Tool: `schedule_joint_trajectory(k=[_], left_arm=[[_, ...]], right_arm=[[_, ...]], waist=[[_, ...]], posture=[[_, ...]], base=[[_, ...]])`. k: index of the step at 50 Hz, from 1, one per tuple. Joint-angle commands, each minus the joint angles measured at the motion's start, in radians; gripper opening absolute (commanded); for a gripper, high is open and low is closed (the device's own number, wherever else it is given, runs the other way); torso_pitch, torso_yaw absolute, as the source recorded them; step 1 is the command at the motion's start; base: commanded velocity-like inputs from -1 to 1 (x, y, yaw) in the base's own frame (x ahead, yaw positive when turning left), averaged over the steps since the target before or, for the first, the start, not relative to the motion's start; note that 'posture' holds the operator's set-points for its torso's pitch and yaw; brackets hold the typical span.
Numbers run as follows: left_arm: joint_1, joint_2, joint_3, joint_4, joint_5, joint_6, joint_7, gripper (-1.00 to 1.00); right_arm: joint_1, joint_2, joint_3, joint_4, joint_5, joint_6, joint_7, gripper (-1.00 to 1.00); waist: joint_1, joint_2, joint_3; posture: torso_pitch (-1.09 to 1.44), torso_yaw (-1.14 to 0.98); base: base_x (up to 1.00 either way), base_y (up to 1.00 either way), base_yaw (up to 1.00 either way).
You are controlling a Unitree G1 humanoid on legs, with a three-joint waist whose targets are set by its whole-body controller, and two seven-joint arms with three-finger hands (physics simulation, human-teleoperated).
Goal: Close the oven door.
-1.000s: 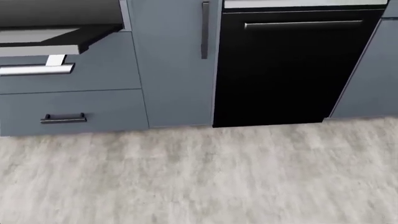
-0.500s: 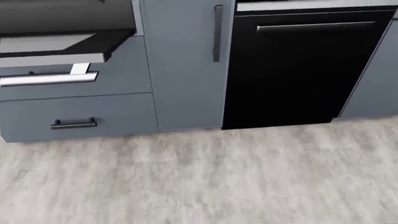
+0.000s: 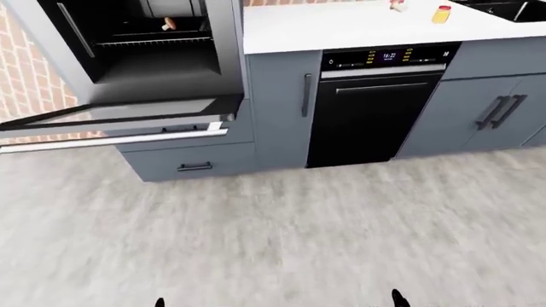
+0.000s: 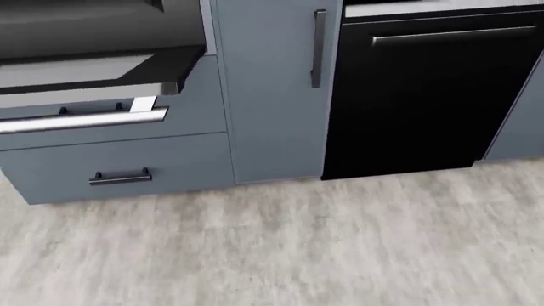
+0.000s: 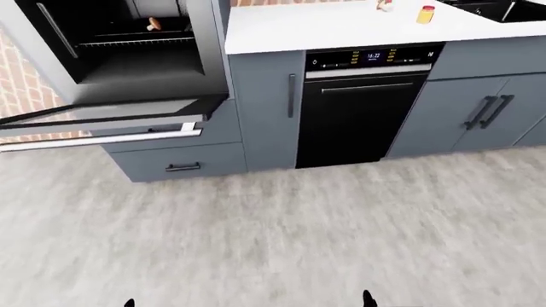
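Observation:
The oven door hangs open, folded down flat at the left of the left-eye view, with its long silver handle along its near edge. Above it the dark oven cavity shows a wire rack with a small food item on it. The head view catches only the door's right end and the handle at its upper left. Two small black tips, left and right, poke in at the bottom edge of the left-eye view, far from the door. Their fingers do not show.
Below the door is a grey drawer. Right of it stand a narrow grey cabinet, a black dishwasher and grey cabinet doors. A white counter carries a yellow bottle. Pale wood floor fills the lower picture.
The whole head view has shifted: oven door, drawer and dishwasher slid right and slightly down, so the camera has moved left. Nothing in the kitchen itself moved.

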Motion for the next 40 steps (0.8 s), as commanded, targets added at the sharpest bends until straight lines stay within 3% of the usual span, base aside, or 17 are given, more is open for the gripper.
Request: schedule_joint_trajectory(k=[1,6,8,9,10,15,19,21,23,24,26,33,36,38,39,40], left_arm=[[-0.004,0.002,0.001,-0.010,0.000,-0.019,-0.005,1.00],[0.003,0.001,-0.004,-0.011,-0.008,-0.029,0.000,1.00],[0.008,0.002,-0.006,-0.011,-0.014,-0.033,0.001,1.00],[0.011,0.005,-0.006,-0.011,-0.017,-0.042,-0.002,1.00],[0.015,0.009,-0.007,-0.011,-0.019,-0.046,0.000,1.00],[0.020,0.013,-0.010,-0.010,-0.026,-0.056,-0.010,1.00],[0.021,0.017,-0.012,-0.010,-0.023,-0.061,-0.017,1.00],[0.019,0.019,-0.010,-0.010,-0.021,-0.061,-0.018,1.00],[0.020,0.021,-0.011,-0.010,-0.014,-0.063,-0.015,1.00],[0.020,0.020,-0.011,-0.010,-0.012,-0.064,-0.014,1.00],[0.021,0.020,-0.010,-0.010,-0.012,-0.066,-0.015,1.00],[0.025,0.020,-0.010,-0.010,-0.010,-0.068,-0.017,1.00],[0.026,0.021,-0.010,-0.010,-0.009,-0.070,-0.018,1.00],[0.026,0.021,-0.011,-0.010,-0.008,-0.071,-0.017,1.00],[0.026,0.020,-0.010,-0.010,-0.009,-0.070,-0.019,1.00],[0.027,0.021,-0.011,-0.010,-0.008,-0.070,-0.017,1.00]], right_arm=[[-0.002,-0.025,-0.012,-0.018,0.014,-0.025,-0.010,1.00],[-0.001,-0.025,-0.013,-0.018,0.015,-0.024,-0.007,1.00],[0.000,-0.026,-0.012,-0.018,0.015,-0.026,-0.009,1.00],[-0.001,-0.026,-0.012,-0.018,0.016,-0.026,-0.008,1.00],[0.000,-0.026,-0.012,-0.018,0.016,-0.027,-0.008,1.00],[0.000,-0.026,-0.011,-0.018,0.018,-0.025,-0.007,1.00],[0.000,-0.025,-0.010,-0.018,0.018,-0.025,-0.007,1.00],[-0.001,-0.026,-0.009,-0.018,0.018,-0.025,-0.007,1.00],[0.000,-0.026,-0.009,-0.018,0.017,-0.024,-0.007,1.00],[0.000,-0.026,-0.010,-0.018,0.017,-0.025,-0.007,1.00],[0.000,-0.026,-0.010,-0.018,0.017,-0.024,-0.007,1.00],[0.000,-0.027,-0.010,-0.018,0.017,-0.025,-0.005,1.00],[0.001,-0.026,-0.010,-0.018,0.016,-0.025,-0.006,1.00],[-0.002,-0.025,-0.009,-0.018,0.016,-0.024,-0.005,1.00],[-0.002,-0.024,-0.009,-0.018,0.016,-0.025,-0.005,1.00],[-0.001,-0.023,-0.009,-0.018,0.017,-0.025,-0.003,1.00]], waist=[[-0.003,-0.011,-0.003],[-0.009,-0.067,0.001],[-0.011,-0.107,-0.001],[-0.014,-0.139,-0.011],[-0.022,-0.100,-0.001],[-0.022,-0.091,-0.006],[-0.018,-0.043,0.002],[-0.017,-0.003,0.000],[-0.011,0.069,-0.018],[-0.006,0.021,-0.011],[-0.002,0.022,-0.003],[-0.008,-0.039,0.003],[-0.010,-0.081,0.003],[-0.014,-0.133,-0.009],[-0.021,-0.099,0.000],[-0.023,-0.096,-0.001]], posture=[[0.00,0.00],[0.00,0.00],[0.00,0.00],[0.00,0.00],[0.00,0.00],[0.00,0.00],[0.00,0.00],[0.00,0.00],[0.00,0.00],[0.00,0.00],[0.00,0.00],[0.00,0.00],[0.00,0.00],[0.00,0.00],[0.00,0.00],[0.00,0.00]], base=[[0.00,0.20,0.00],[0.00,0.20,0.00],[0.00,0.21,0.00],[0.00,0.20,0.00],[0.00,0.22,0.00],[0.00,0.21,0.00],[0.00,0.21,0.00],[0.00,0.21,0.00],[0.00,0.21,0.00],[0.00,0.20,0.00],[0.00,0.21,0.00],[0.00,0.21,0.00],[0.00,0.20,0.00],[0.00,0.21,0.00],[0.00,0.21,0.00],[0.00,0.20,0.00]])
